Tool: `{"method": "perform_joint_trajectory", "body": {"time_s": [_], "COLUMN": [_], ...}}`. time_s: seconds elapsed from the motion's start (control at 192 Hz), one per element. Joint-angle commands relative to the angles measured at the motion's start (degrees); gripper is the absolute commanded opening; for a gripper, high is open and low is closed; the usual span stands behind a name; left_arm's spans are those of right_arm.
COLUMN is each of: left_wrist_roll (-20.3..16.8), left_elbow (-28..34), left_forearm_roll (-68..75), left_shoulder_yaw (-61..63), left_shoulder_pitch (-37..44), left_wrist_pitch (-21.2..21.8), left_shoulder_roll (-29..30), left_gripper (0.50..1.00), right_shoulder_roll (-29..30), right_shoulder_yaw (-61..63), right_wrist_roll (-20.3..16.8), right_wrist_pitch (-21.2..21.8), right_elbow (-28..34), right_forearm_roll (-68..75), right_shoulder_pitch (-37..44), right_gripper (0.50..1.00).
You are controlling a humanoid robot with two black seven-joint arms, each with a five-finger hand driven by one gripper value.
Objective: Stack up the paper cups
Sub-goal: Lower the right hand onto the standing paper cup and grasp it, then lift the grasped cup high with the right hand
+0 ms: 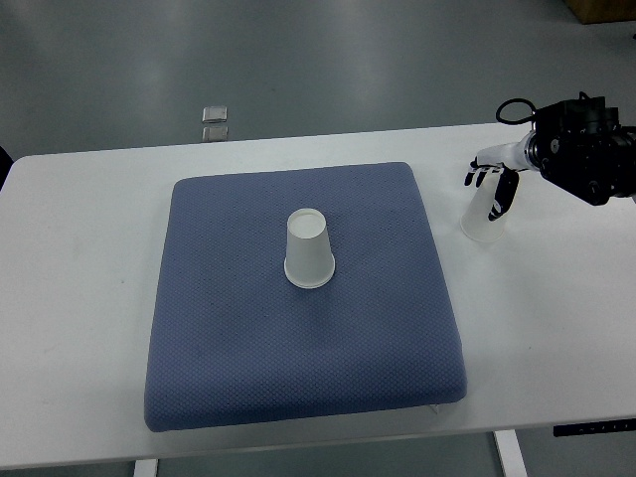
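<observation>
A white tabletop (70, 298) carries a blue cushion (298, 338) across its middle. At the cushion's centre one paper cup (309, 250) stands upside down, with nothing beside it. Beyond the far edge, small metal squares (215, 122) lie on the floor. On bare tabletop right of the cushion stands a second paper cup (481, 221), the right hand (494, 187) wrapped around its upper part, fingers (504, 196) curled down its side.

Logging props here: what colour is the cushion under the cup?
Blue, with a fine dotted weave; top view.
</observation>
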Motion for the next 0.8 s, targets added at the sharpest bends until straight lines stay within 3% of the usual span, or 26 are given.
{"method": "perform_joint_trajectory", "body": {"time_s": [0.0, 0.062, 0.229, 0.369, 0.53, 0.655, 0.796], "left_wrist_roll": [0.0, 0.0, 0.0, 0.0, 0.0, 0.0, 0.0], "left_elbow": [0.09, 0.09, 0.17, 0.26, 0.09, -0.09, -0.09], "left_forearm_roll": [0.0, 0.0, 0.0, 0.0, 0.0, 0.0, 0.0], "left_shoulder_yaw": [0.0, 0.0, 0.0, 0.0, -0.09, -0.09, 0.0], "left_shoulder_pitch": [-0.05, 0.03, 0.03, -0.05, -0.05, -0.05, -0.05], "left_wrist_pitch": [0.0, 0.0, 0.0, 0.0, 0.0, 0.0, 0.0], "left_shoulder_roll": [0.0, 0.0, 0.0, 0.0, 0.0, 0.0, 0.0], "left_gripper": [1.0, 1.0, 1.0, 1.0, 1.0, 1.0, 1.0], "right_shoulder_roll": [0.01, -0.07, -1.13, -4.56, -9.83, -12.38, -14.31], "right_shoulder_yaw": [0.01, 0.01, -0.16, -0.08, -0.6, -1.13, -1.31], "right_wrist_roll": [0.03, 0.03, 0.03, 0.03, 0.03, 0.03, 0.03], "right_wrist_pitch": [-0.01, -0.01, 1.48, 8.52, 15.83, 15.83, 15.83], "right_elbow": [0.0, 0.0, 0.61, 3.07, 10.19, 13.27, 15.91], "right_forearm_roll": [-0.09, 0.0, 0.0, -0.18, -0.7, -0.97, -0.97], "right_shoulder_pitch": [-0.04, 0.05, 3.04, 11.92, 27.99, 37.31, 42.59], "right_gripper": [0.699, 0.66, 0.654, 0.654, 0.656, 0.658, 0.66]}}
